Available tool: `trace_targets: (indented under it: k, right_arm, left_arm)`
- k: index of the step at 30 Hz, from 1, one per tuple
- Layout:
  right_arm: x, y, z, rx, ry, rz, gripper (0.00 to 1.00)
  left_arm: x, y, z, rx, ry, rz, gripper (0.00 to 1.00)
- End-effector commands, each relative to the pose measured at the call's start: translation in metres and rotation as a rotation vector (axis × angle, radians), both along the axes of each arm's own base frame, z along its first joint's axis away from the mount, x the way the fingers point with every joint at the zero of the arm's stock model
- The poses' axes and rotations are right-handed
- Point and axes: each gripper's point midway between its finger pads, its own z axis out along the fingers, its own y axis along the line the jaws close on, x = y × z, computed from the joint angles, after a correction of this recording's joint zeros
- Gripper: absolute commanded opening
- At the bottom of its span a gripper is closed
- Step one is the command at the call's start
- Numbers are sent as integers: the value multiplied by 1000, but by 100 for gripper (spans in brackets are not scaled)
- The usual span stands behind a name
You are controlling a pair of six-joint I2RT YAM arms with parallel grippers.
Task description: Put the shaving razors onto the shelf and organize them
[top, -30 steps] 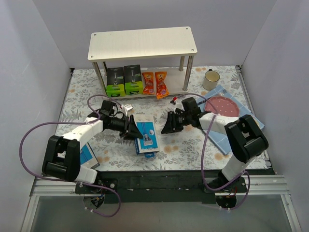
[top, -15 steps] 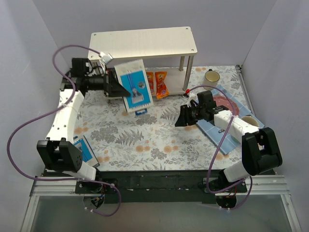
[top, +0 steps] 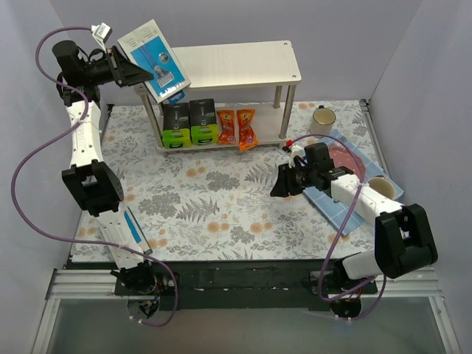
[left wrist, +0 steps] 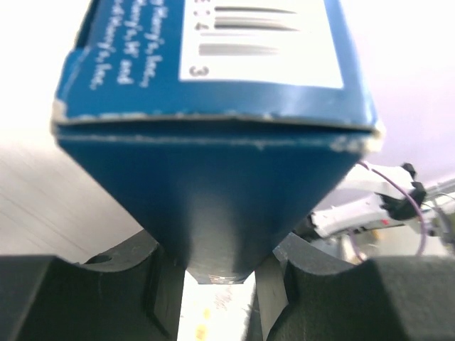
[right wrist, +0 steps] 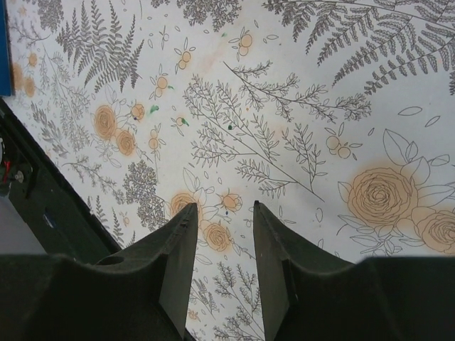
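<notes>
Gripping blue-and-white box (top: 153, 59), left gripper (top: 135, 75) hung above shelf (top: 236, 65) left end; wrist view showed only its barcoded end. Right gripper (right wrist: 222, 256) narrowly parted, empty, over floral cloth (right wrist: 284, 142).

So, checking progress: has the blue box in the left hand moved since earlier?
Yes: the blue box went from the mat up to the shelf's top-left corner, held by the left hand.

1. Showing a white barcode label (left wrist: 259, 42) at the top of the left wrist view, on the blue box (left wrist: 213, 163), with a "3" at the label's lower left corner.
2. Carrying slanted white lettering at that box's upper left, too blurred for reading.
3. Finding nothing legible on the black-and-green boxes (top: 189, 122) or orange packets (top: 236, 127) in the top view.
</notes>
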Motion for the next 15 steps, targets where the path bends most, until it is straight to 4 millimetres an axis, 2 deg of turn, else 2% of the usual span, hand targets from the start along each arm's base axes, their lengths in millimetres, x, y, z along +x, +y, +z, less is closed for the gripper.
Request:
trace_targets:
  k: [1,5,8,15]
  right_arm:
    - [-11,-5,-1,-3,-29,10,45]
    - [-19,-9,-5,-9,-27,9,45]
    - [-21,-13,-8,-15,-18,2,45]
    - [-24,-17,-9,-26,-21,1,45]
  left_arm:
    - [-47,-2,45,107,-196,-233,33]
    - [-31,2,29,98,-175,-223,34]
    - [-22,3,25,99,-191,-208,34]
    - [4,6,9,81,-187,-171,41]
